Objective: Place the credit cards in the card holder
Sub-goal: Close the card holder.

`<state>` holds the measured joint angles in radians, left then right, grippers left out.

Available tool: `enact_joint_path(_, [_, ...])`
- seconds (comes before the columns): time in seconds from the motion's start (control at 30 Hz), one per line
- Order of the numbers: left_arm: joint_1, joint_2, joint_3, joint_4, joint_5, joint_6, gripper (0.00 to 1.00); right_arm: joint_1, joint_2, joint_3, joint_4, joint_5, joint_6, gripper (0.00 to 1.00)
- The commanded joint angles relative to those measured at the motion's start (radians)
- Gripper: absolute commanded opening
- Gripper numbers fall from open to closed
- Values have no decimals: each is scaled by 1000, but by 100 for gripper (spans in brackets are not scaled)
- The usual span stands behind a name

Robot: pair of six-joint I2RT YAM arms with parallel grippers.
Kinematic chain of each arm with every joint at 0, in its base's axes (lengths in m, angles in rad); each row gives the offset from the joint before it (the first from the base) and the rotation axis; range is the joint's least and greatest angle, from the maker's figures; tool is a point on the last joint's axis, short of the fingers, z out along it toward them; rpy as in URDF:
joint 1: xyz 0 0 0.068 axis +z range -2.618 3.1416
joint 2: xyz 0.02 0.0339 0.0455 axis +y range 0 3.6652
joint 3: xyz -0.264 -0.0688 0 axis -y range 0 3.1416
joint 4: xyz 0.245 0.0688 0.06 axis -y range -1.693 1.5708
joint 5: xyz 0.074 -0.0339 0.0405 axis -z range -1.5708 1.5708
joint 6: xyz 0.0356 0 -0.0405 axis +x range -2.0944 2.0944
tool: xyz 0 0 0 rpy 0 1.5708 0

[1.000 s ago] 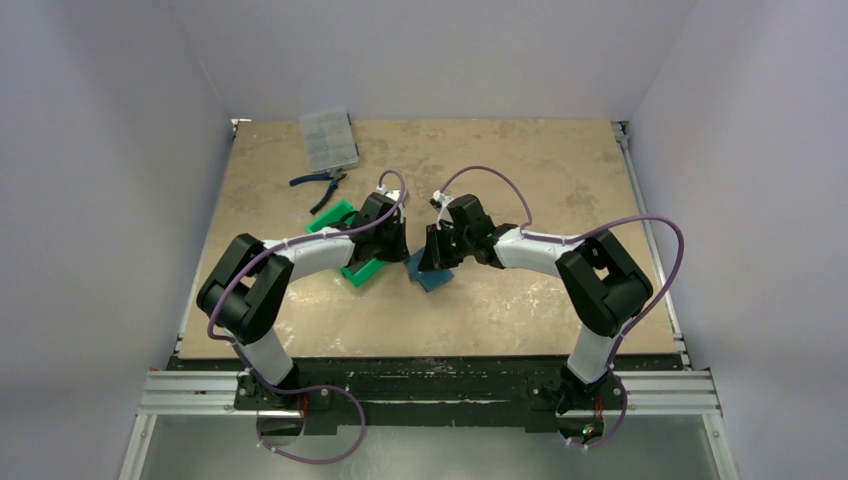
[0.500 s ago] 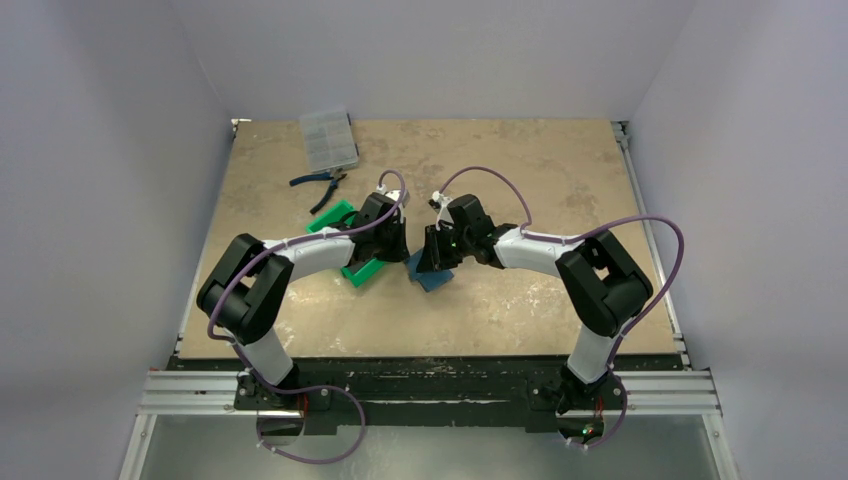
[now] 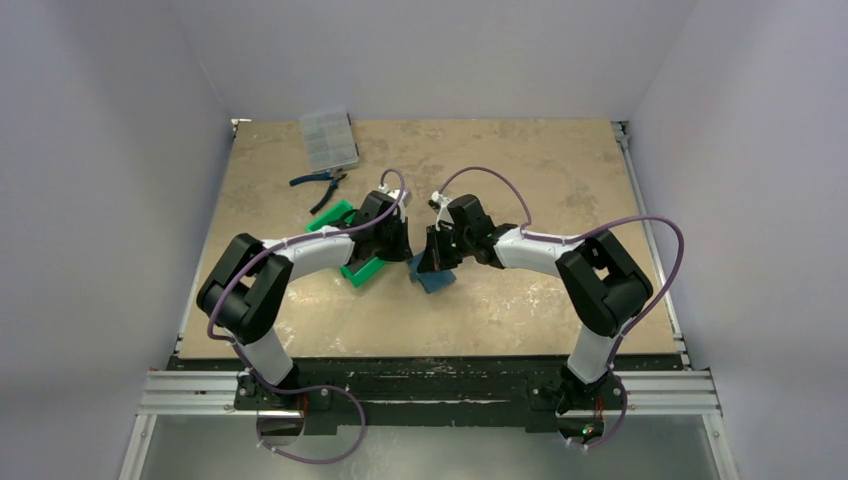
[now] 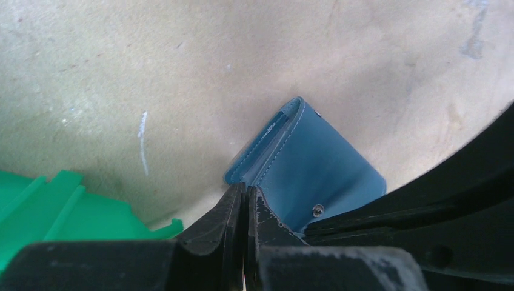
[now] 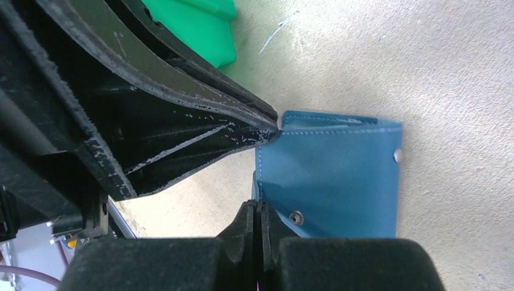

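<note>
On the worktop, the left claw and right claw, both closed, touch the card holder at its edges. That is probably to prise its flaps apart.

The card holder is teal-blue (paler stitching); the tray bright green; the table mottled beige.

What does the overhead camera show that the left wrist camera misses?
Only the overhead view: the whole left arm and right arm, plus a clear compartment box and pliers at the far left of the table. Only the left wrist view: the left gripper, fingers pressed together at the edge of the card holder, and the holder's stitching and snap stud. Both: the teal card holder, the green tray and the table.
</note>
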<state>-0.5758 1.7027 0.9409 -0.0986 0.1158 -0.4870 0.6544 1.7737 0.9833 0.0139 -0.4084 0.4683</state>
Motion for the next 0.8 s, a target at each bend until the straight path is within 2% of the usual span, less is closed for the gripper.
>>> enact_joint_path(0.0, [6,-31,73,19,128,-27,0,-2,-27,10,27,22,-23,0])
enact_joint_path(0.37, [6,35,74,127,257,-106,0,-1,-69,-29,62,13,20,0])
enact_joint_path(0.67, [6,117,26,188,311,-121,0,-1,-105,-69,89,19,52,0])
enact_joint_path(0.77, [6,127,21,159,283,-92,0,-2,-113,-73,94,23,57,0])
